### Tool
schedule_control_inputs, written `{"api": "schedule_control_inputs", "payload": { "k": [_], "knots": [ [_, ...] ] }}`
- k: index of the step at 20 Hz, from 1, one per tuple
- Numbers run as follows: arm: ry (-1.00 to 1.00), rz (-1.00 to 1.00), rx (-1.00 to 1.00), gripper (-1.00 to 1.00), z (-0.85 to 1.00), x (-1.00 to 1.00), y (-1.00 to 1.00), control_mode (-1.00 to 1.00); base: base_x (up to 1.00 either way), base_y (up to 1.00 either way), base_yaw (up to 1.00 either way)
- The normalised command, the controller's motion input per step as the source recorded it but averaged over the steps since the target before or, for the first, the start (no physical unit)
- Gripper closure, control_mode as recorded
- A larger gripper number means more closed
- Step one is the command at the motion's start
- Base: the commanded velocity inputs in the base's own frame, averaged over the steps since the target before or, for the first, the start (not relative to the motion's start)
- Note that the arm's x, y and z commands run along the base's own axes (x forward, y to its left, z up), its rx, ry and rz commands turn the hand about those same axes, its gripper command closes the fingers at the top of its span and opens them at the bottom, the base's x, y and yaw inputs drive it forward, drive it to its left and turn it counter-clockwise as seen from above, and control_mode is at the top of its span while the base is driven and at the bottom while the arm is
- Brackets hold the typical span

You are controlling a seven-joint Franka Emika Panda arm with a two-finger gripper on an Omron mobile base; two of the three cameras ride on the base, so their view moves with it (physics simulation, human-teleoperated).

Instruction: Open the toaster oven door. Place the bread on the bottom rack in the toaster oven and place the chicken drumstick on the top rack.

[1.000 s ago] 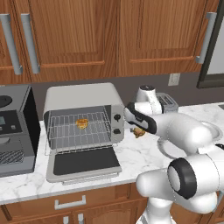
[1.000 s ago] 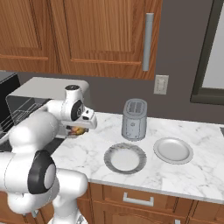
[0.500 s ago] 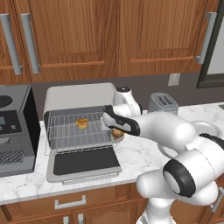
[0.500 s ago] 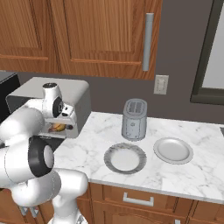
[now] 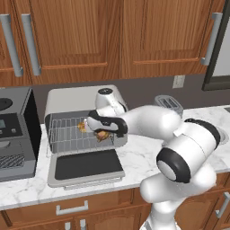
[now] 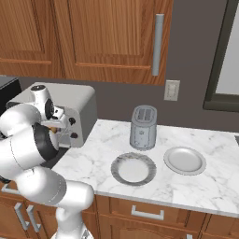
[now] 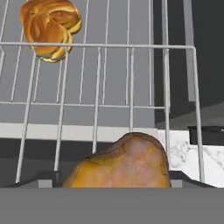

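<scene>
The hand view looks closest in: the elongated orange-brown chicken drumstick (image 7: 124, 164) sits pinched between the tips of the claw (image 7: 114, 186) at the bottom of the picture, its jaws spread wide around the meat, and past it run the silver wires of a grid shelf, with the small roundish golden-yellow bread (image 7: 50, 28) lying farther in on a wire shelf; which of the two racks each wire belongs to cannot be told from here. The left base view gives the wider setting that the hand camera lacks: the wide grey-framed toaster oven door (image 5: 85, 167) with its dark glass window lies folded down flat over the white marble tabletop (image 5: 143, 155), and behind it the large pale grey toaster oven (image 5: 74, 101) with a rounded top stands open, the claw (image 5: 102, 134) with the drumstick (image 5: 104, 135) at the mouth of the cavity, right of the bread (image 5: 82, 126) on the wire shelf. A dark grey coffee machine (image 5: 15, 134) stands just left of the oven. The right base view shows the far side instead: two round grey plates (image 6: 133, 168) on the tabletop, behind them a small silver two-slot toaster (image 6: 143, 127), and the oven's side with its two black knobs (image 6: 72, 128)
</scene>
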Motion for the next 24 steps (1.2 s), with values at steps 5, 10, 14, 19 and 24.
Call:
{"api": "schedule_control_inputs", "payload": {
  "k": [5, 10, 14, 19, 24],
  "knots": [
    [-0.01, 0.0, 0.01, 1.0, -0.13, 0.03, 0.46, -1.0, 0.0, 0.0, 0.0],
    [0.0, 0.0, 0.0, 1.0, -0.33, 0.0, 0.23, -1.0, 0.0, 0.0, 0.0],
    [-0.01, 0.0, 0.02, -1.0, -0.43, -0.02, 0.15, -1.0, 0.0, 0.0, 0.0],
    [-0.06, 0.0, 0.03, -1.0, -0.29, -0.24, 0.05, -1.0, 0.0, 0.0, 0.0],
    [-0.08, -0.03, 0.05, -1.0, -0.01, -0.18, 0.0, -1.0, 0.0, 0.0, 0.0]
  ]
}}
